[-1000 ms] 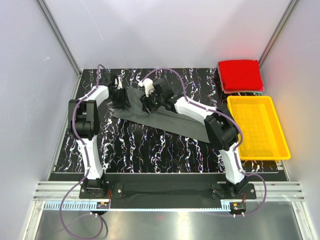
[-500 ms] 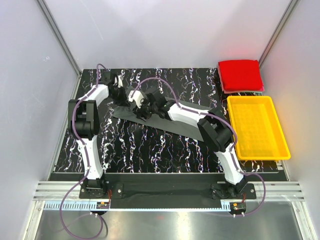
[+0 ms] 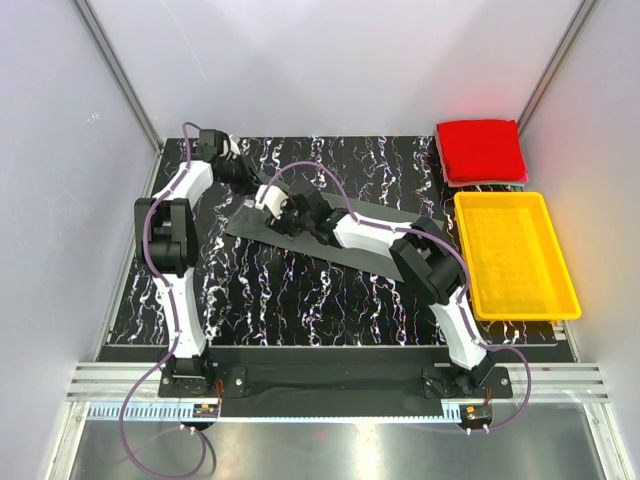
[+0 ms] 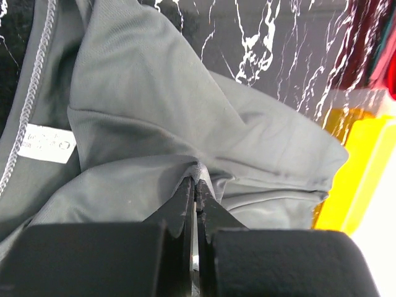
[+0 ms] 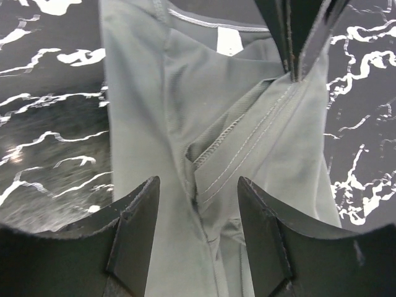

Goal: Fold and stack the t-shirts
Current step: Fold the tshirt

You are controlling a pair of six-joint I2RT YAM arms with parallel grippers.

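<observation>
A dark grey t-shirt point(image 3: 300, 241) lies as a long crumpled strip across the middle of the black marbled table. My left gripper point(image 3: 243, 178) is at its far left end, shut on a fold of the grey fabric point(image 4: 197, 180). A white label point(image 4: 46, 143) shows by the collar. My right gripper point(image 3: 272, 205) is open just above the shirt point(image 5: 198, 142), its jaws either side of a stitched hem and holding nothing. The left gripper's shut fingers point(image 5: 297, 37) show at the top of the right wrist view. A folded red t-shirt point(image 3: 482, 150) lies at the far right corner.
A yellow tray point(image 3: 515, 290) stands at the right edge of the table, in front of the red shirt; it also shows in the left wrist view point(image 4: 365, 173). White walls and metal posts close in the table at the back and sides.
My right gripper has stayed in much the same place along the shirt. The left gripper has pulled back and up, and the bunched-up fabric has drawn out into a flatter strip.
</observation>
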